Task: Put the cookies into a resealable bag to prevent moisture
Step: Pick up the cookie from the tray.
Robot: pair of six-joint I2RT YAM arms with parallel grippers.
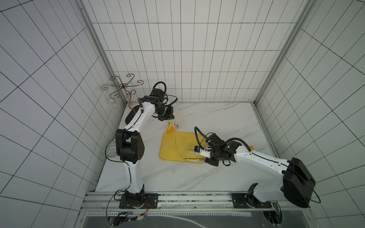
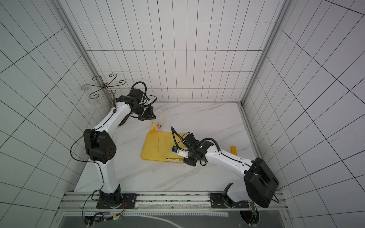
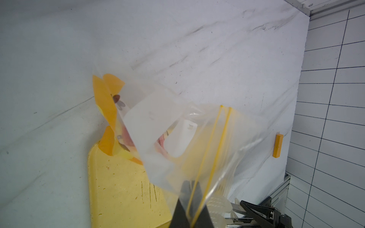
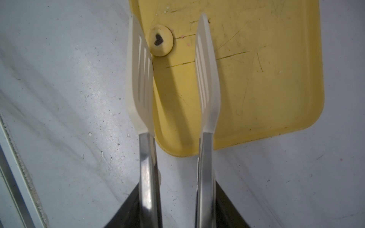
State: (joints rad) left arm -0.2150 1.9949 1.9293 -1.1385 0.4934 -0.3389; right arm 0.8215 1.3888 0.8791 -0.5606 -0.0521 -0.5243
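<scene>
Jaws: left gripper (image 3: 190, 197) is pressed together, pinching the bag (image 3: 158, 122) at its yellow zip strip. The bag hangs from that one pinch, its bottom resting on the far corner of the tray (image 4: 256, 88). Right gripper (image 1: 208, 156) clamps the handles of the tongs (image 4: 140, 79); the tong blades stand spread.

Pink cookies (image 3: 127, 138) sit low in the bag. One yellow cookie (image 4: 160, 40) with a dark heart centre lies flat on the tray, right by its near rim. It's between the two blades near their tips, touching or just beside one and well apart from the other. The closer blade runs along the tray edge, partly over the table (image 4: 59, 98).

Risks, my read:
- Cookie is flat and low, so the blades may ride over it or squeeze it out sideways on closing.
- Rim-side blade could catch the tray lip and shift the tray or flick the cookie onto the table.
- Bag is held by one side only and the film is limp and folded. Can't tell if the mouth gapes, so the cookie could hit film and drop outside.
- Bag is across the tray from the tongs, so a weak grip could fail on the carry.
</scene>
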